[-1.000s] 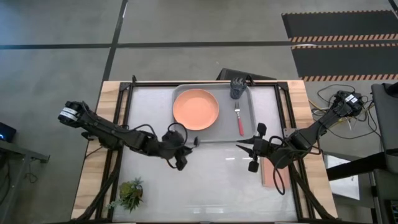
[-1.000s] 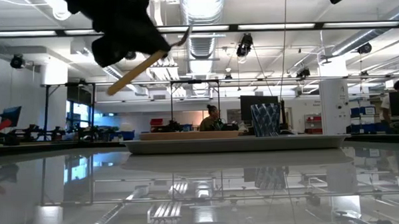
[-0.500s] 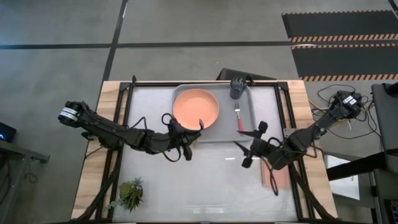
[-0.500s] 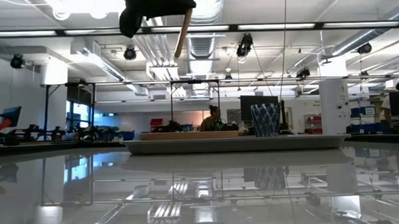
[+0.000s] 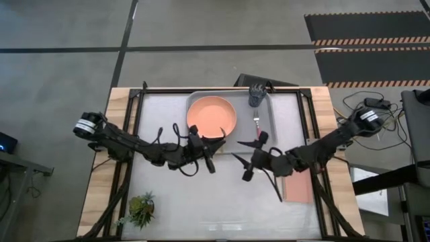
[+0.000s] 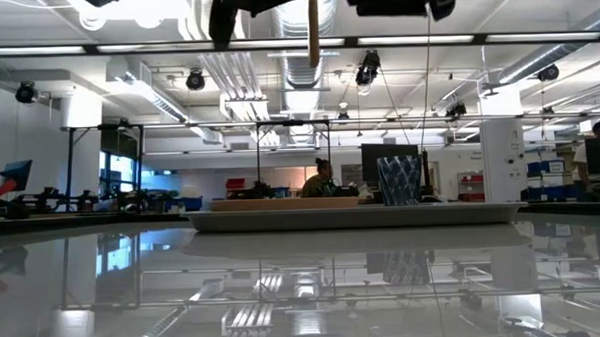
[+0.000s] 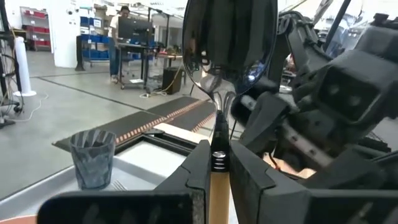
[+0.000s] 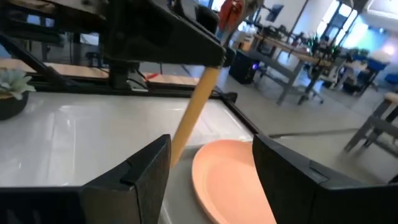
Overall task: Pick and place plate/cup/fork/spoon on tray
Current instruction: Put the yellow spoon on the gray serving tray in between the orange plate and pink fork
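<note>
Left tool (image 5: 213, 149) clenched on the spoon (image 7: 229, 59), held above the tray (image 5: 265, 111) edge, plate (image 5: 211, 117) just beyond it. Right tool (image 5: 247, 158) released, fingers spread, close beside the left tool over the worktop (image 5: 222, 195).

Left gripper (image 5: 212, 149) carried the spoon (image 7: 219, 74) from 6 o'clock of the plate (image 5: 211, 116) to its 5 o'clock rim; handle swung upright in low view. Right gripper (image 5: 247, 158), jaws spread, moved toward 9 o'clock, closing on the left gripper.
</note>
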Robot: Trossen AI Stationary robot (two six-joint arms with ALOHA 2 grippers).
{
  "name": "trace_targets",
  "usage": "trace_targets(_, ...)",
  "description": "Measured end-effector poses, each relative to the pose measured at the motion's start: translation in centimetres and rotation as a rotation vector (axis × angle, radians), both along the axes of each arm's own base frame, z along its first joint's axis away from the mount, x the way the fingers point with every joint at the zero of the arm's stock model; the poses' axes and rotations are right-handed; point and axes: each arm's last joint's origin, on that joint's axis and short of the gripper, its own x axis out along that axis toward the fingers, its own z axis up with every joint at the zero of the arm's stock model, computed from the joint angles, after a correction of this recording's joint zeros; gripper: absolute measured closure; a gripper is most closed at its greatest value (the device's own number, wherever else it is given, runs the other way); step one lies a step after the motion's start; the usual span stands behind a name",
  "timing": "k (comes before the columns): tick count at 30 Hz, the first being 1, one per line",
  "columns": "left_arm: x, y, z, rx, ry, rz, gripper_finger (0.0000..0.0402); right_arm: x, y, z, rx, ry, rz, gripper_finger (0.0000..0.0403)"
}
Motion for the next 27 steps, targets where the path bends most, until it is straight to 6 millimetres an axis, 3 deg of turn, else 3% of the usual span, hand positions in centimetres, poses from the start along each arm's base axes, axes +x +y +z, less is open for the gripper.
trace_targets(17,0.3,1.0,0.3,0.004,-0.037,0.031,0.0384,3.0,-1.4,-1.6,0.062,-0.108,-0.005,0.0188)
trace_targets(27,0.4,0.9,0.6,-0.037,-0.086,-0.045,0.0384,4.0,-2.5,-2.5,0.078,-0.120,-0.049,0.0190)
